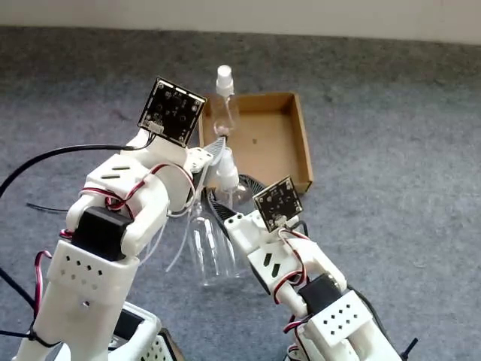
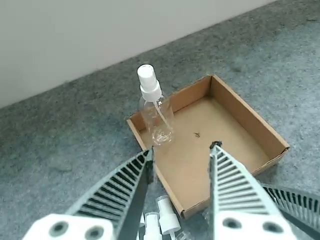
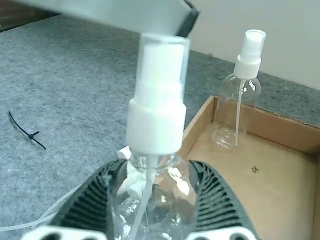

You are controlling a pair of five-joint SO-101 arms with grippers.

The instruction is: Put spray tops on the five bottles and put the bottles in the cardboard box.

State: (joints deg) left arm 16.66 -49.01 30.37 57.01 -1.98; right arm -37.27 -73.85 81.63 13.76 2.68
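Grey carpet (image 1: 391,226) under everything, and the box (image 2: 260,130) sits just beyond both claws. Your right claw (image 3: 152,187) is pinching a bottle (image 3: 150,205) at the shoulder, with a spray top (image 3: 157,95) on its neck. I can't tell whether that top is fully seated.

Your left claw (image 2: 181,150) is part open and hangs right above the top, one finger (image 3: 125,12) almost over the cap. That's your risk. Bring the left down off-centre and you could push the top askew or lever the bottle out of the right's pinch. It's smooth clear plastic, so it will likely slip.

One capped bottle (image 2: 156,117) stands in the box's corner, ahead of the left claw. Swing the held one in on that side and you may knock it over.

Spare bottles (image 1: 214,252) sit on the carpet behind the right claw, beside its arm, and a low retreat could sweep them.
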